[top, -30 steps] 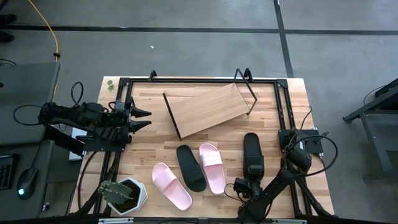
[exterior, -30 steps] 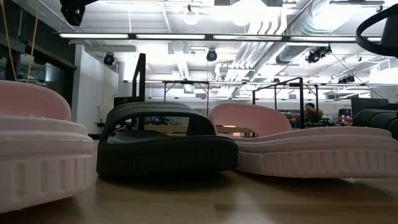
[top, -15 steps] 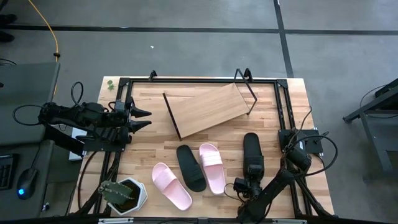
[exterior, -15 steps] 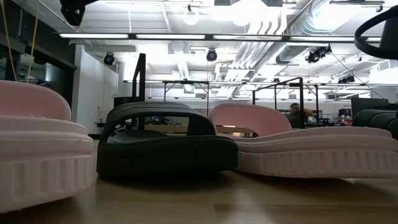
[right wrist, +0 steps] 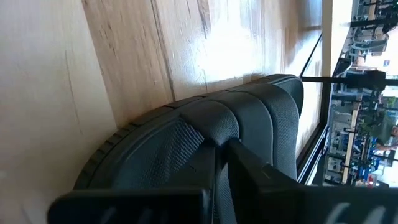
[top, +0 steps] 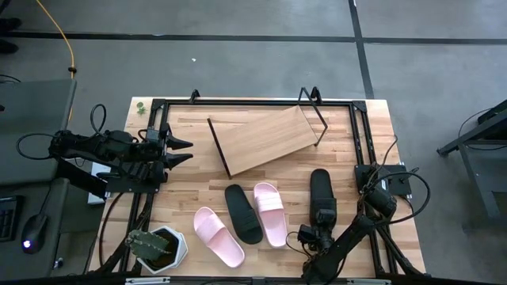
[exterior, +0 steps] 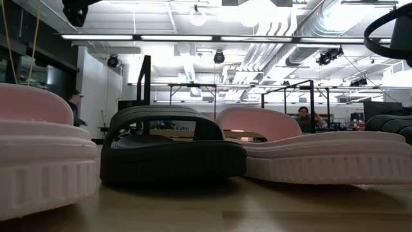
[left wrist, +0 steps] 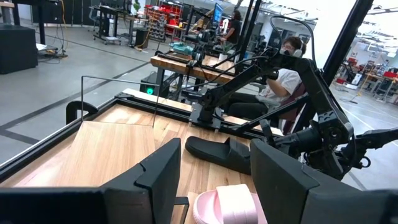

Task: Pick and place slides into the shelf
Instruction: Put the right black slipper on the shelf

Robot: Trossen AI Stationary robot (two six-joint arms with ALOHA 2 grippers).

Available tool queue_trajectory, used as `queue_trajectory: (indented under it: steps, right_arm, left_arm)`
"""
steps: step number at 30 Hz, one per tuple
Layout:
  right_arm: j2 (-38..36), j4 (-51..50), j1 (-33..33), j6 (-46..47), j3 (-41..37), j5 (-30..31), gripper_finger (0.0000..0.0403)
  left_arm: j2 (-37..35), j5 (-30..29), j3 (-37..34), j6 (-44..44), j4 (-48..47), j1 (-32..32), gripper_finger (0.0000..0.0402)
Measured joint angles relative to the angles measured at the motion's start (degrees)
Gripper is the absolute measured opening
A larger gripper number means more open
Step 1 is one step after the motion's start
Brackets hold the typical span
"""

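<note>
Four slides lie on the wooden table in front of the shelf [top: 265,140], a slanted light-wood board on a black wire frame. A black one [top: 242,214] and a pale pink one [top: 270,212] lie side by side, and another pink one [top: 219,236] lies nearer the front. The second black slide [top: 320,190] lies at the right, with my right gripper [top: 323,215] shut on it. My left gripper [top: 187,151] hangs open at the table's left edge, pointing toward the shelf, with nothing between its fingers. My right gripper has its fingers closed at the black slide's wide strap [right wrist: 211,140], at the strap's near edge. It comes from the table's near side, slanting down, along the slide. One finger [right wrist: 267,177] lies over the strap's ridged top; the other is hidden. The sole rests flat on the table.
A potted plant in a white pot [top: 157,247] stands at the near left corner. Black frame rails [top: 360,134] run along the table's left, far and right sides. Bare wood lies between the shelf and the slides. People sit at benches in the room behind.
</note>
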Motion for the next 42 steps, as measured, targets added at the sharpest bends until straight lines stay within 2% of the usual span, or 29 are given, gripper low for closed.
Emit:
queue_trajectory:
  steps: [17, 42]
  right_arm:
    - [-3.2, 0.5, -1.5, -0.3, 0.0, 0.5, 0.0001]
    - [-11.9, 0.3, -2.6, -9.4, 0.0, 4.7, 0.0]
  left_arm:
    - [0.0, 0.0, 0.0, 0.0, 0.0, 0.0, 0.0177]
    - [0.0, 0.0, 0.0, 0.2, -0.2, 0.0, 0.0177]
